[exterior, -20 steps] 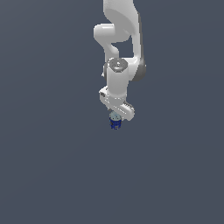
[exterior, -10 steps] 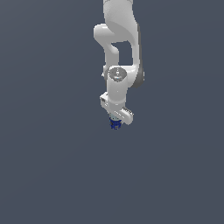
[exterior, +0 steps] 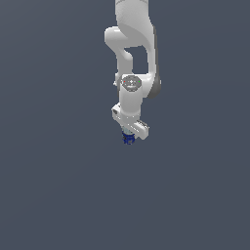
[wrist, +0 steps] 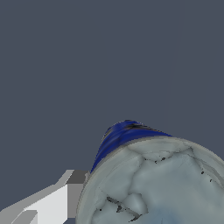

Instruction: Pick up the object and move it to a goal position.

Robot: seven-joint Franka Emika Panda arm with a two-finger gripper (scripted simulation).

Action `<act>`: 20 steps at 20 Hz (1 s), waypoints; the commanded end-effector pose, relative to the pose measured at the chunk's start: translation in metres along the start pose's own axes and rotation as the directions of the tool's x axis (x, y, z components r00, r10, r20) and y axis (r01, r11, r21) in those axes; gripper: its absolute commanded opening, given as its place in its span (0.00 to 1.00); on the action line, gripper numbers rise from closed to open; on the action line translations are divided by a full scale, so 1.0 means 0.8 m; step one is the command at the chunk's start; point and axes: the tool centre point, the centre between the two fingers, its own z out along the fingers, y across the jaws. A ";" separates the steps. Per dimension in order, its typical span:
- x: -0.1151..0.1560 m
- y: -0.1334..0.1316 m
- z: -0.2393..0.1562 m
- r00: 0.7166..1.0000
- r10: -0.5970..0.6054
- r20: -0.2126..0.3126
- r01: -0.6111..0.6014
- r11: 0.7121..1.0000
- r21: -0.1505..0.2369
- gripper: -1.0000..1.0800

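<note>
Arm [exterior: 133, 73] hangs down from the top of the exterior view over a plain dark grey ground. Its white gripper [exterior: 129, 137] points downward, and the can [exterior: 129, 139], tiny and dark blue, sits right at its tip, far narrower than the gripper body. The jaws appear closed on the can, though the fingers are too small there to see clearly. In the wrist view the can [wrist: 153, 179] looms close, pale grey top facing the camera, blue side behind it, with one white finger [wrist: 52, 203] touching its edge.
</note>
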 end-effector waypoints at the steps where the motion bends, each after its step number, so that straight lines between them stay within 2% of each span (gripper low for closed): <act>1: 0.000 0.001 0.002 1.000 0.001 0.001 -0.001 1.000 -0.002 0.00; 10: 0.021 0.000 -0.003 1.000 0.000 0.000 0.000 1.000 0.000 0.00; 20: 0.098 0.001 -0.013 1.000 0.000 0.000 0.000 1.000 0.000 0.00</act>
